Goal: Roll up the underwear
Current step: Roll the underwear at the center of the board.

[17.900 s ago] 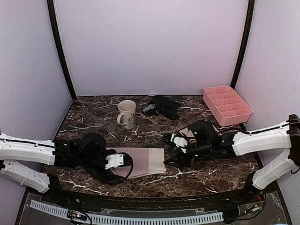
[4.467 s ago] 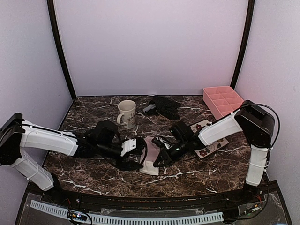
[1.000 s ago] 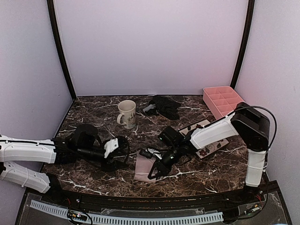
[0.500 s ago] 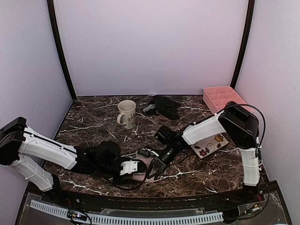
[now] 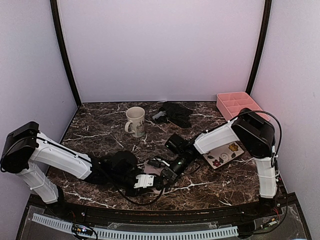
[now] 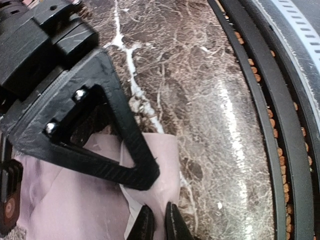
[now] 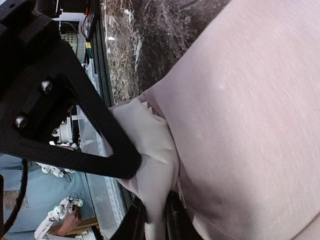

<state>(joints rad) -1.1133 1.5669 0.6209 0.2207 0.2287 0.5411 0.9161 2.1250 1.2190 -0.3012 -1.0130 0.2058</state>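
The pale pink underwear point(image 5: 156, 174) lies bunched near the table's front centre, mostly covered by both grippers. My left gripper point(image 5: 154, 184) is shut on the cloth's near corner fold point(image 6: 167, 165), its fingertips point(image 6: 172, 227) pinching the fabric. My right gripper point(image 5: 164, 179) comes from the right and is shut on a gathered white-pink fold point(image 7: 155, 165) of the same garment point(image 7: 240, 100). Each wrist view shows the other gripper's black triangular finger pressed against the cloth. The black underwear point(image 5: 175, 113) lies crumpled at the back centre, untouched.
A cream mug point(image 5: 135, 121) stands at the back left of centre. A pink compartment tray point(image 5: 240, 107) sits at the back right. A flowered white square plate point(image 5: 224, 152) lies under the right forearm. The table's black front rail point(image 6: 260, 100) runs close to the cloth.
My left arm has swung in from the left to the cloth's near edge and closed its jaws on it. The right gripper has come down to the left onto the cloth, turned and closed.
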